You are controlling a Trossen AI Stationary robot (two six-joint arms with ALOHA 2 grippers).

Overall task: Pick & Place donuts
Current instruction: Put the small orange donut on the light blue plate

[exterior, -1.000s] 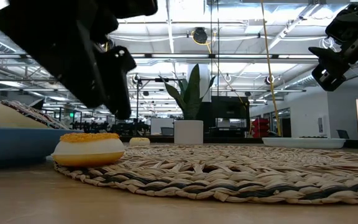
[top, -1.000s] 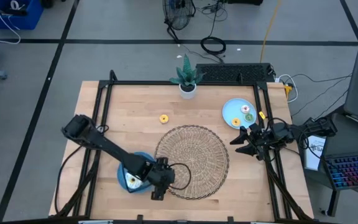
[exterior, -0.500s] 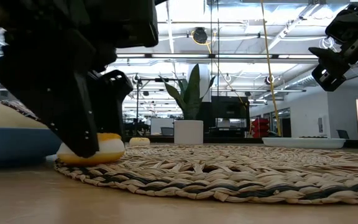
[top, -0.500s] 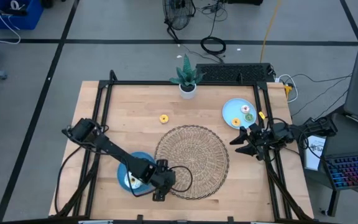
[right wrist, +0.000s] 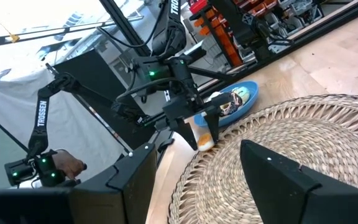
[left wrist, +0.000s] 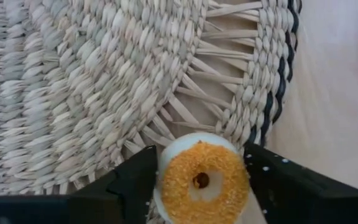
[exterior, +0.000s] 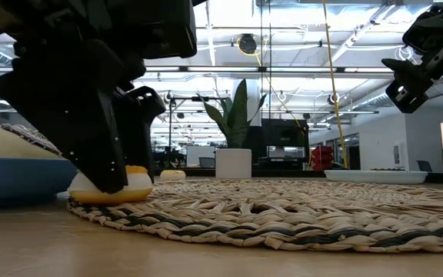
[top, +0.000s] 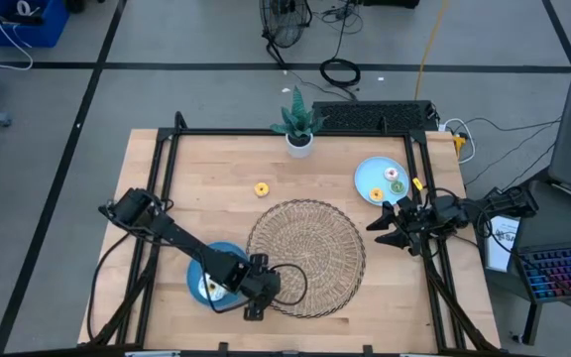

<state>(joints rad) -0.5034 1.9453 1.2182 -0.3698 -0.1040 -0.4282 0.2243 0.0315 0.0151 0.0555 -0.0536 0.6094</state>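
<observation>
The left gripper [left wrist: 201,186] is down at the near-left edge of the mat [top: 305,256], its jaws apart and straddling an orange donut [left wrist: 202,180] that sits on the mat's rim, just beside the left plate [top: 198,273]. In the low view the fingers [exterior: 106,146] reach down almost to the weave on either side of the ring. I cannot tell whether the pads already touch it.

To do this well, close squarely across the ring's widest part, keeping it centred between the jaws so it does not squirt sideways. Squeeze gently, since the toy looks soft, and lift straight up to avoid snagging the braided rim. Then carry it clear of the plate's lip.

The right gripper [top: 397,226] waits with open jaws near the right plate [top: 367,176], which holds three donuts [top: 396,175]; another lies on the worktop [top: 206,169].
</observation>
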